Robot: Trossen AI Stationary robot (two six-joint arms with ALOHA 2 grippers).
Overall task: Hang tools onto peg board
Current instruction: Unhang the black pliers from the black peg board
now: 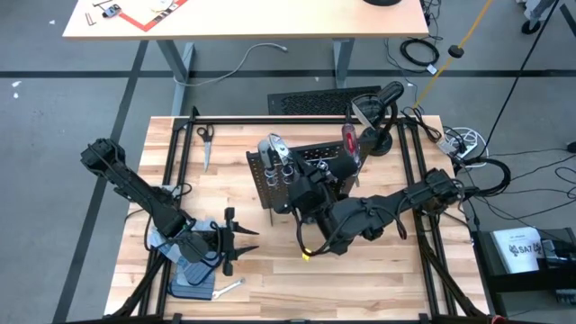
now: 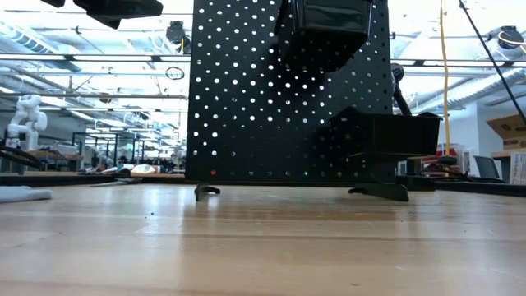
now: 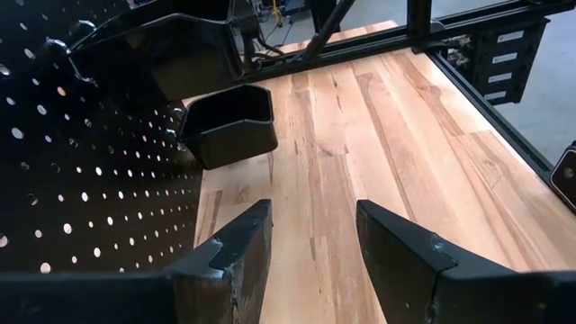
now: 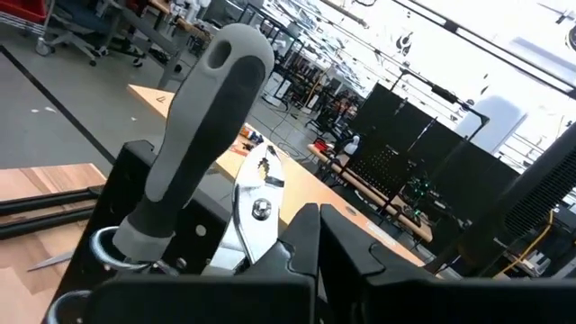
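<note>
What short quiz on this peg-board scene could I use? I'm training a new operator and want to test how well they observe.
1. True or false: the left gripper is clamped on a wrench.
2. Where is the grey-handled screwdriver? A: lying flat on the table. B: standing handle-up in a ring on the peg board. C: dropped in the black bin.
3. Fill in: the ___ gripper is up at the peg board, beside the hung tools.

Key
1. False: its fingers are apart with nothing between them.
2. B.
3. Right: the right gripper, fingers shut.
</note>
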